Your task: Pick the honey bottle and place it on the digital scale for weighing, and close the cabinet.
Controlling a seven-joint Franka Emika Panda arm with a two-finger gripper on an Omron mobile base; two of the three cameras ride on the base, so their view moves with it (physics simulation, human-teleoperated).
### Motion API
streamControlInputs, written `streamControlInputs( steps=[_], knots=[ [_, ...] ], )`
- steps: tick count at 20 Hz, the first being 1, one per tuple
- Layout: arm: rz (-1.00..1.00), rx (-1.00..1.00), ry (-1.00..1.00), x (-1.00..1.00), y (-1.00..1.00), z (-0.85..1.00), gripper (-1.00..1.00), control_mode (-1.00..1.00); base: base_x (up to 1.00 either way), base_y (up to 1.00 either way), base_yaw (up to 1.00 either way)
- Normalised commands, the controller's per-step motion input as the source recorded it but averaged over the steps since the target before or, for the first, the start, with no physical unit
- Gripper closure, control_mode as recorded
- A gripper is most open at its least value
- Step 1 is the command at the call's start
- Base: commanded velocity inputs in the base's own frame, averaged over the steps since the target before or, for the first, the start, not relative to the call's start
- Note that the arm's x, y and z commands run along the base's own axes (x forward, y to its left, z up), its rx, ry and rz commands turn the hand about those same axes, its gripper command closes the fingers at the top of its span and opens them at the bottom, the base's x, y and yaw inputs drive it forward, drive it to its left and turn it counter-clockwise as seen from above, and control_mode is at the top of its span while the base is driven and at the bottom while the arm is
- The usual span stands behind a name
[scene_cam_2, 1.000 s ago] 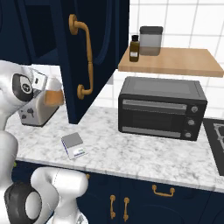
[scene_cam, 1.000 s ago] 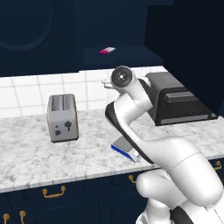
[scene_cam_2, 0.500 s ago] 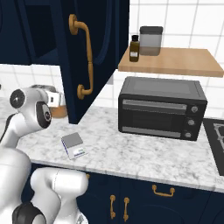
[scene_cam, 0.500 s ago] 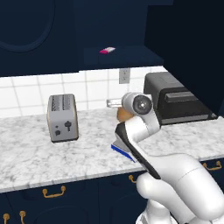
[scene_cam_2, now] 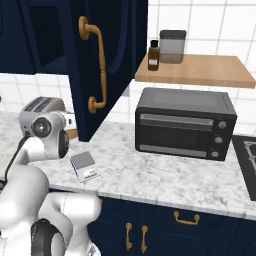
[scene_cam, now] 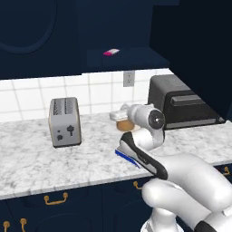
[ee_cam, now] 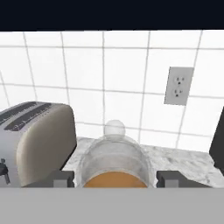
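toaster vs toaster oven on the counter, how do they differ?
The toaster is light grey with top slots; the toaster oven is black with a front glass door and side knobs. The toaster is small and upright; the oven is much wider and boxy. The toaster sits left of the gripper, the oven right. Both stand on the marble counter against the tiled wall.

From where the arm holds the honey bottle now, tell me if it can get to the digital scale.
Probably yes. The gripper holds the honey bottle above the counter, and the digital scale lies close below near the front edge with its platform bare. The open cabinet door hangs just beside that path.
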Motion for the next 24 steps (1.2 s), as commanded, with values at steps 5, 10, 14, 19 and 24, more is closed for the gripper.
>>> streamControlInputs(
  steps=[5, 10, 14, 19, 24],
  knots=[
    [0.29, 0.00, -0.08, -0.18, 0.00, 0.00, 1.00, -1.00, 0.00, 0.00, 0.00],
    [0.13, 0.01, -0.18, -0.35, 0.11, -0.30, 1.00, -1.00, 0.00, 0.00, 0.00],
    [0.03, 0.06, -0.05, -0.10, -0.23, 0.06, 1.00, -1.00, 0.00, 0.00, 0.00],
    [0.10, 0.01, 0.00, -0.26, -0.37, -0.15, 1.00, -1.00, 0.00, 0.00, 0.00],
    [0.15, 0.00, -0.02, -0.03, -0.08, -0.49, 1.00, -1.00, 0.00, 0.00, 0.00]
  ],
)
